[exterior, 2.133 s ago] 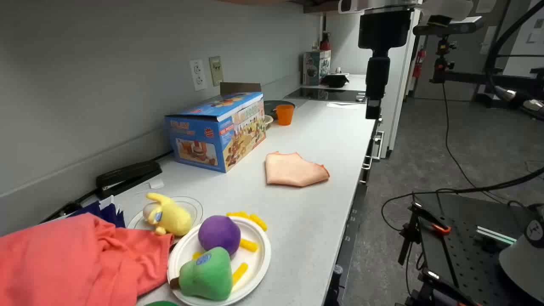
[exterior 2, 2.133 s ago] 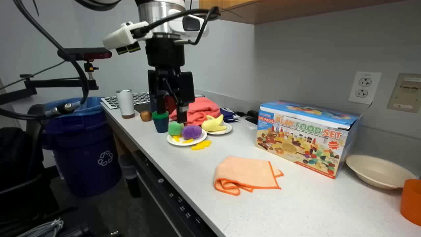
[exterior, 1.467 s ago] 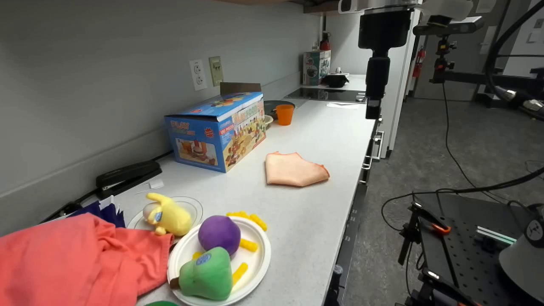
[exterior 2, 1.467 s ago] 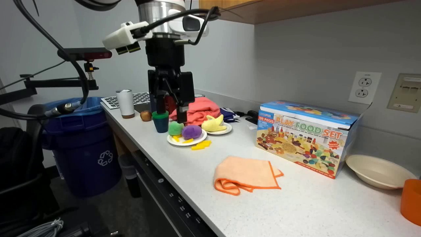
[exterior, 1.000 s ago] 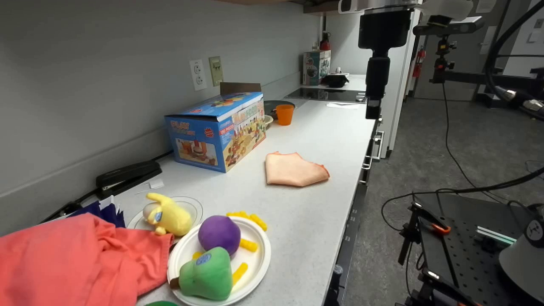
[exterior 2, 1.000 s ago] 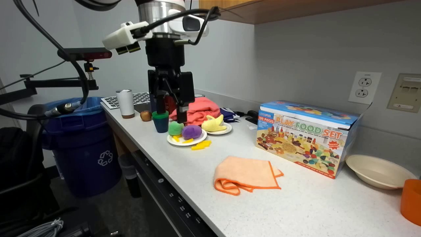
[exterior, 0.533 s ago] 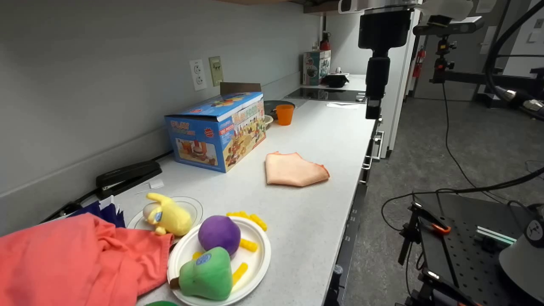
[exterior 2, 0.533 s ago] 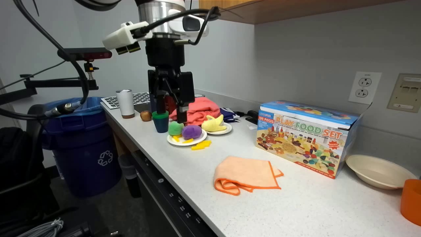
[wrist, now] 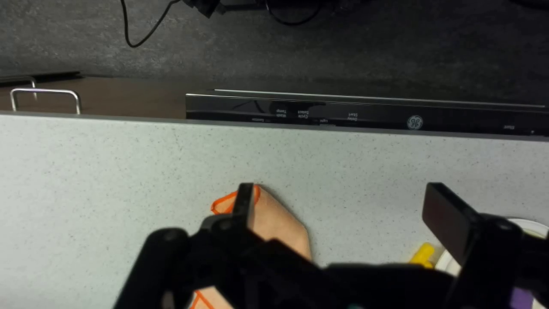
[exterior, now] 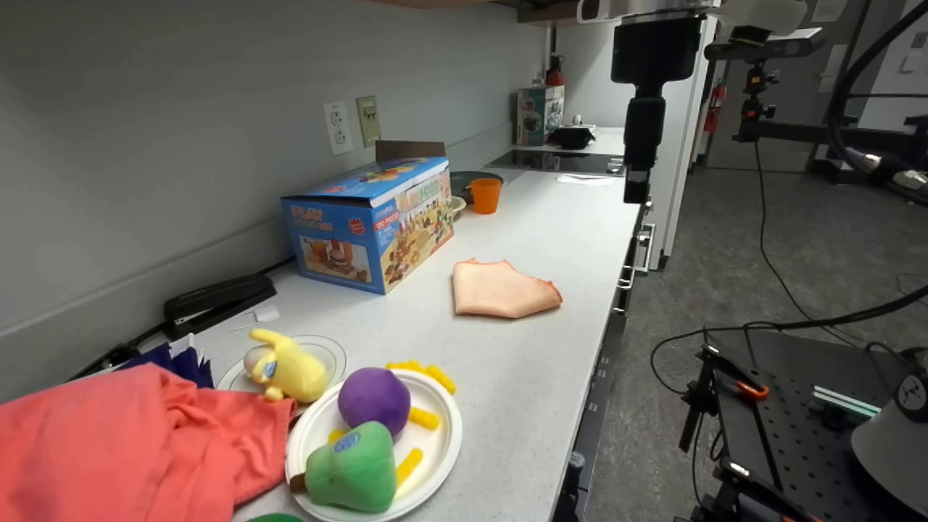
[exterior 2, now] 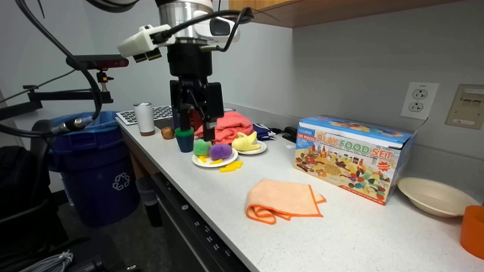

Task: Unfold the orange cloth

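Observation:
The orange cloth (exterior: 504,290) lies on the countertop, folded over, pale peach with a bright orange edge. In an exterior view (exterior 2: 283,198) its near side shows a curled, layered fold. In the wrist view the cloth (wrist: 281,223) lies below the gripper, partly hidden behind a finger. My gripper (exterior 2: 197,128) hangs pointing down, well above the counter and apart from the cloth. Its fingers are spread wide with nothing between them, as the wrist view (wrist: 339,206) shows. In an exterior view the gripper (exterior: 638,174) is seen edge-on near the counter's front edge.
A blue play food box (exterior 2: 348,160) stands by the wall beside the cloth. A plate (exterior: 442,464) holds toy food, next to a coral fabric pile (exterior: 130,442). A tan bowl (exterior 2: 435,196) and orange cup (exterior 2: 472,232) stand past the box. A cabinet (exterior 2: 340,9) overhangs.

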`<state>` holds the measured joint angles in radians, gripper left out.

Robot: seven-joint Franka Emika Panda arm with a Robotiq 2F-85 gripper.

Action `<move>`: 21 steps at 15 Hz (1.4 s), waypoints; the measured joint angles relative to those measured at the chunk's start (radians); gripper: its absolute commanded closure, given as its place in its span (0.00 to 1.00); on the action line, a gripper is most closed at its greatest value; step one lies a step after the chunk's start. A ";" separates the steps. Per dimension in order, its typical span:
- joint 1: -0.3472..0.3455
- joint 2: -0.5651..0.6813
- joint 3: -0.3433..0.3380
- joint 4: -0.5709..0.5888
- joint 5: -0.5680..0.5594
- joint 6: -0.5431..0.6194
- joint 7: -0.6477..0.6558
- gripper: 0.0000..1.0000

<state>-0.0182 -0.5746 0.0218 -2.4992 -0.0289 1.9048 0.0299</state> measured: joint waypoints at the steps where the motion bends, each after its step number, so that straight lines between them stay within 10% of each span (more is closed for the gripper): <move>1: 0.000 0.000 0.000 0.000 -0.001 0.000 0.001 0.00; 9: -0.017 0.084 -0.034 0.050 -0.019 0.023 0.004 0.00; 21: -0.101 0.390 -0.142 0.134 -0.023 0.364 0.005 0.00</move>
<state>-0.1193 -0.1851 -0.1206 -2.3654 -0.0524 2.2688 0.0351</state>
